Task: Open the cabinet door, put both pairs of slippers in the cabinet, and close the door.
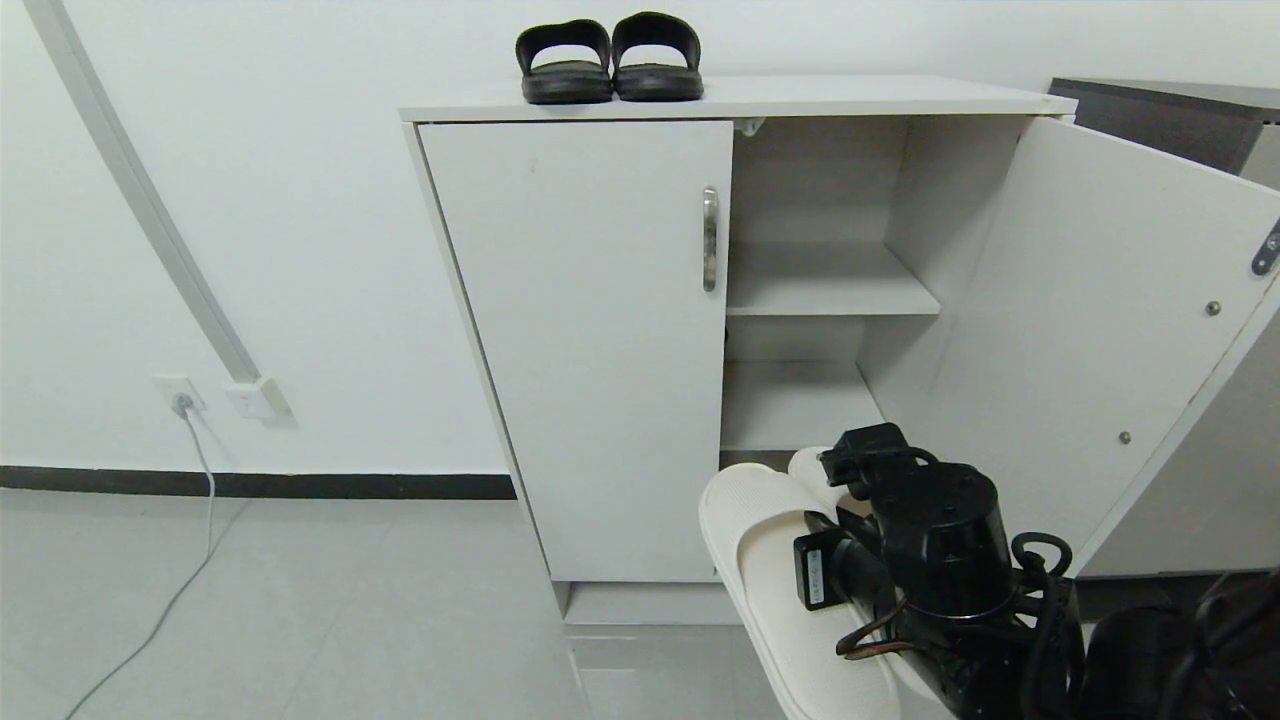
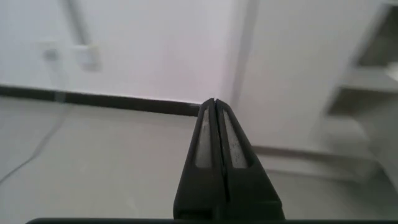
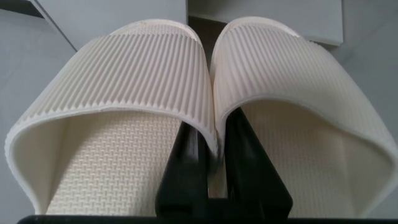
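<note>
We judge the step in hand to be the stowing of the first pair: the right-hand door stands swung wide, and the white slippers are carried low before the opening. The next move calls for a level push forward and a little up onto the lower shelf. The toes must clear the edge of the closed left door. Then the grip can let go.

Starting at the left, the left gripper hangs above the floor before the cabinet's left side, its jaws pressed together on nothing. The black slippers sit side by side on the cabinet top, in its left half and close to its front edge. They are untouched and well apart from both claws, so this pair is yet to be fetched.

Further right, the right gripper pinches the white slippers together. One finger is slid inside each slipper, and the two inner walls are clamped between them. The straps arch over the fingers and the toes point toward the cabinet. In the head view the arm hides the fingers. The toes seem to lie just short of the cabinet's bottom front edge, below the lower shelf, though we cannot be sure they have not crossed it. The upper shelf lies above, bare.
</note>
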Robot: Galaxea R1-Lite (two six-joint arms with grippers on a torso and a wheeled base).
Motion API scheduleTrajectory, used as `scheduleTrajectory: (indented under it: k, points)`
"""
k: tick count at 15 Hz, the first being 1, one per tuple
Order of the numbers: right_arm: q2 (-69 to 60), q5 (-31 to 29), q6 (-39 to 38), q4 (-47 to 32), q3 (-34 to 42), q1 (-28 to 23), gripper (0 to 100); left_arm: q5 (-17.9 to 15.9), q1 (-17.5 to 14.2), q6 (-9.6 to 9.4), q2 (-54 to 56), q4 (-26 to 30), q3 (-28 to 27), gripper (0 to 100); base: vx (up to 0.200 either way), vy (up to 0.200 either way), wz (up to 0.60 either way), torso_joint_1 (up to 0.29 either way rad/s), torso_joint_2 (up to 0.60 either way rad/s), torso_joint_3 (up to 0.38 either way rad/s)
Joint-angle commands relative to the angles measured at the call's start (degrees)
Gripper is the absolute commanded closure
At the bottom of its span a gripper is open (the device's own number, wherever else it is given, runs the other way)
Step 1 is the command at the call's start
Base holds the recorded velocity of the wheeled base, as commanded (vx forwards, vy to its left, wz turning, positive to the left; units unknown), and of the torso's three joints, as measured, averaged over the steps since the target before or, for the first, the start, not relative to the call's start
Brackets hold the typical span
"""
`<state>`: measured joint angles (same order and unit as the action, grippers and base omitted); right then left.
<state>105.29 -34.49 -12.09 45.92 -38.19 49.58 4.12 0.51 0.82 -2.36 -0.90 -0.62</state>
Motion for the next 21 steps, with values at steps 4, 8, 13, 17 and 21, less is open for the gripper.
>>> scheduleTrajectory:
  k: [4, 8, 13, 17, 21]
  points:
    - [0.27, 0.03, 0.58, 3.47, 0.66, 0.69, 100, -5.53, -0.34, -2.75, 2.36, 0.99, 0.53, 100, 0.0, 0.0, 0.0, 0.0, 0.0, 0.0]
    - [1.5, -1.28, 0.76, 3.38, -1.18, 0.69, 100, -2.89, -0.34, -0.38, 2.36, 0.9, 0.53, 100, 0.0, 0.0, 0.0, 0.0, 0.0, 0.0]
    - [5.8, -7.0, 0.58, 3.38, -8.39, 0.87, 100, -2.8, -0.34, 0.33, 2.36, 0.9, 0.53, 100, 0.0, 0.0, 0.0, 0.0, 0.0, 0.0]
    - [7.03, -11.22, 0.58, 3.38, -11.47, 0.96, 100, -2.8, -0.34, 0.15, 2.36, 0.9, 0.53, 100, 0.0, -0.15, 0.0, 0.003, 0.0, 0.003]
    - [7.12, -11.39, 0.58, 3.38, -11.38, 0.69, 100, -2.8, -0.34, 0.33, 2.36, 0.9, 0.53, 100, 0.0, -0.1, 0.0, 0.0, 0.0, -0.001]
